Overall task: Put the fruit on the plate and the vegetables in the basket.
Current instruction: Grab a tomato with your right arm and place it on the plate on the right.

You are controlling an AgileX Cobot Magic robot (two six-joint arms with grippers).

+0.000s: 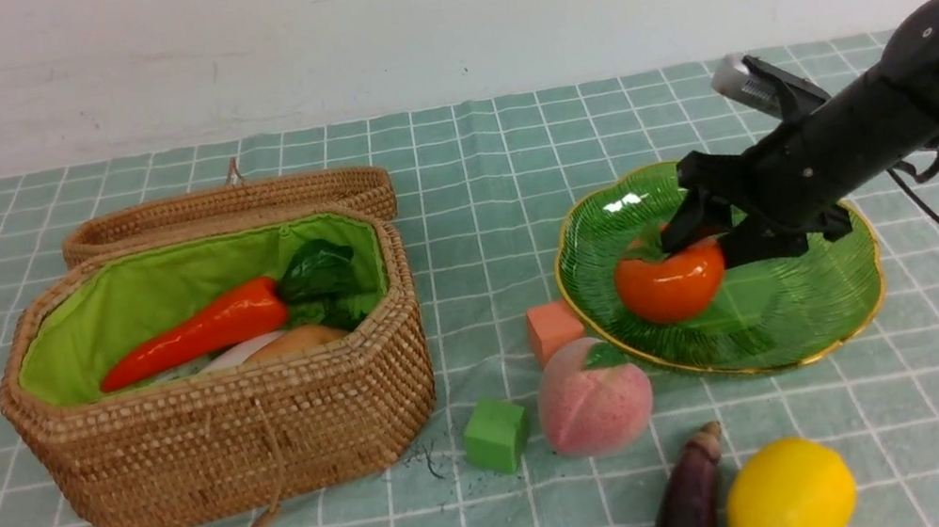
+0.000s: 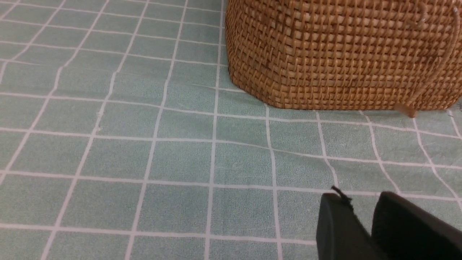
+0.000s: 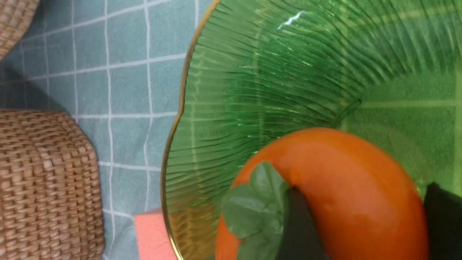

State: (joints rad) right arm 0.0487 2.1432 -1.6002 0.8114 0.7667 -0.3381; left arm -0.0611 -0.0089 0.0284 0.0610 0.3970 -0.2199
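Note:
My right gripper (image 1: pixel 704 238) is shut on the glossy orange persimmon (image 1: pixel 671 282) over the left part of the green glass plate (image 1: pixel 819 300). In the right wrist view its black fingers (image 3: pixel 299 224) clamp the persimmon (image 3: pixel 343 187) on both sides above the ribbed plate (image 3: pixel 270 72). The basket (image 1: pixel 269 431) holds the red chili pepper, white radish (image 1: pixel 241 351) and potato (image 1: pixel 301 337). On the cloth lie the peach (image 1: pixel 593 405), lemon (image 1: pixel 790 496) and eggplant (image 1: pixel 687 508). My left gripper (image 2: pixel 362 198) hangs low near the basket (image 2: pixel 343 54), narrowly open and holding nothing.
An orange cube (image 1: pixel 552 329) touches the plate's left rim and a green cube (image 1: pixel 495 434) sits left of the peach. The basket's lid (image 1: pixel 231 206) lies open behind it. The right arm's cable hangs at the right edge.

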